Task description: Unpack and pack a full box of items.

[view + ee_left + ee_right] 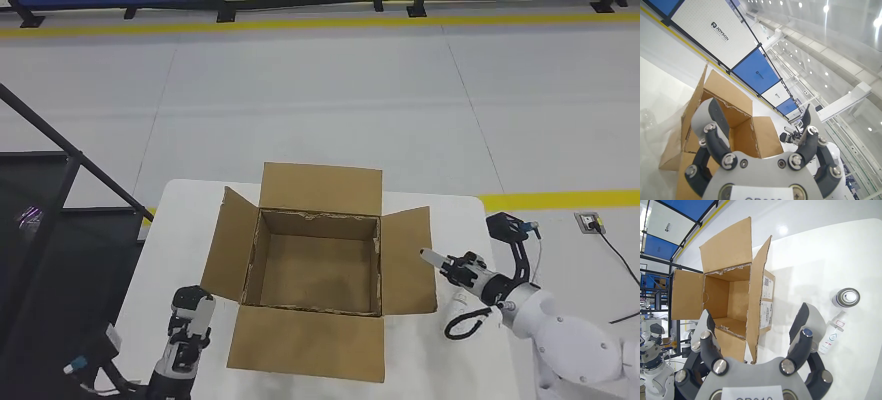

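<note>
An open cardboard box (315, 265) stands in the middle of the white table (445, 212), all flaps folded outward; the part of its inside that I can see is bare. My left gripper (190, 312) is near the table's front left corner, beside the box's left flap, and it is open (761, 115) with nothing between its fingers. My right gripper (452, 268) is just right of the box's right flap, open (755, 321) and holding nothing. In the right wrist view a metal can (846, 297) and a clear spray bottle (832, 333) sit on the table beside the box (728, 294).
A black metal frame (55, 195) stands off the table's left side. A crumpled clear plastic item (647, 117) lies on the black surface left of the table. Bare tabletop lies behind the box.
</note>
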